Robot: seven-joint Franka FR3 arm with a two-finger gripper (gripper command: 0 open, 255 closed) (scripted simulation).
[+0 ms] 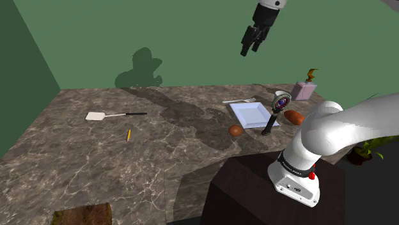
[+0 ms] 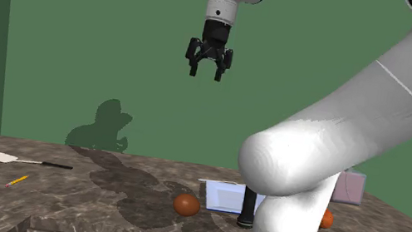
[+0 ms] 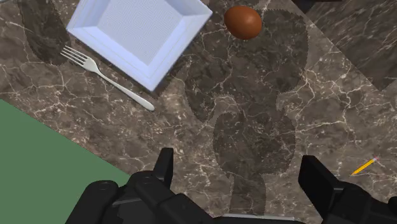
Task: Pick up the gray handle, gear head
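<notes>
The marble table (image 1: 96,166) carries everything, and the white arm (image 1: 332,131) rises from its stand and reaches high over it. On the table lies a pale square plate (image 1: 251,114). Just beside the plate's edge, on the shoulder view's right, the geared-head tool (image 1: 276,114) stands upright: a dark slim handle with a round head on top. It sits between the plate and a brown egg (image 1: 293,117), and a second egg (image 1: 236,130) lies near the plate's near corner.

The step in hand looks like the approach. To do it well, the arm should travel toward the stand side and come down over the tool. It should turn the fingers to straddle the thin handle below the head and keep clear of the plate rim and both eggs, since an upright tool will tip at a nudge.

The pincer (image 1: 250,45) hangs well above the table with its fingers (image 3: 318,181) spread apart. It grips nothing and touches nothing.
</notes>
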